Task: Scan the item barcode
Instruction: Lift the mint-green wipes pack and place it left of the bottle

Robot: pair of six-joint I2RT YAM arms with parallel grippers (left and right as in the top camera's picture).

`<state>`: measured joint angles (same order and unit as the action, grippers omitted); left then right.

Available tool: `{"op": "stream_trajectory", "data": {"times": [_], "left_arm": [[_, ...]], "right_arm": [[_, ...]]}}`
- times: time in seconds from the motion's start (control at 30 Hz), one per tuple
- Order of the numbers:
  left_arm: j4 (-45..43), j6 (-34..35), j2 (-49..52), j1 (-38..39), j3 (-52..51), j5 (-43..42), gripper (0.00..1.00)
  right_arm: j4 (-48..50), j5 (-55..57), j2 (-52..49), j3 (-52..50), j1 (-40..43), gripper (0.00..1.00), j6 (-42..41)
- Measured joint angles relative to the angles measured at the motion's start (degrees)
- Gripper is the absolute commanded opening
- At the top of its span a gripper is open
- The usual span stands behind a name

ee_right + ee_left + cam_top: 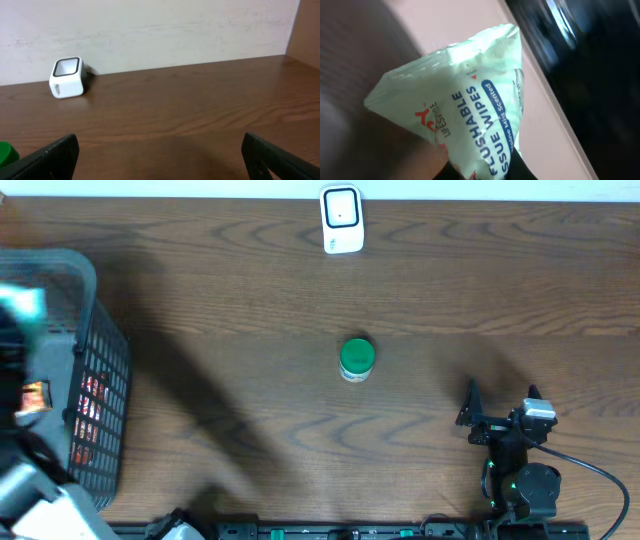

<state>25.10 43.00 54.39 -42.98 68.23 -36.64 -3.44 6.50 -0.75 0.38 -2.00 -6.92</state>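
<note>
Left end effector [482, 173] was mostly hidden at frame bottom, clenched on wipes pack [470, 110].
Right end effector [160, 152] was released; wood counter [200, 115], pale wall [175, 30].

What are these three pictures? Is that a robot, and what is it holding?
Yes, a robot with two arms. One picture looks down from above the wooden table; the other two come from little cameras on its wrists. On the table are a white barcode scanner and a small green-lidded container, with a dark basket at the left. The left gripper is shut on a pale green pack of flushable wipes. The right gripper is open and holds nothing.
</note>
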Motion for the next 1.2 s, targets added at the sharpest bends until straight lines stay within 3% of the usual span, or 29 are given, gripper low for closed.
{"op": "stream_trajectory", "data": {"times": [0.1,0.2,0.33,0.47,0.6,0.8,1.07,1.2], "left_arm": [[4.94,-3.45,-1.2,15.56,-0.02,-2.78,0.07],[11.78,-8.57,-0.13,31.56,-0.07,1.38,0.07],[21.14,-14.29,4.66,53.24,-0.13,18.86,0.07],[26.18,-14.84,14.08,64.89,-0.17,34.67,0.07],[27.78,-11.89,24.41,67.38,-0.2,42.69,0.07],[27.8,-7.15,34.21,67.04,-0.66,47.32,0.07],[23.91,-3.78,36.65,66.01,-6.84,47.19,0.07],[15.28,-4.11,36.72,64.35,-10.36,40.79,0.07]], "right_arm": [[0.0,-0.04,0.02,0.0,0.0,0.99,0.0],[-0.02,0.0,0.02,0.0,0.0,0.99,0.0],[0.0,0.0,0.0,0.0,0.0,0.99,0.0],[0.02,0.0,0.02,0.0,0.0,0.99,0.0],[0.02,0.0,0.02,0.0,0.0,0.99,0.0],[0.02,0.0,0.02,0.0,0.0,0.99,0.02],[0.02,0.0,0.02,0.0,0.0,0.99,0.0],[0.0,0.0,0.02,0.0,0.0,0.99,0.0]]}}
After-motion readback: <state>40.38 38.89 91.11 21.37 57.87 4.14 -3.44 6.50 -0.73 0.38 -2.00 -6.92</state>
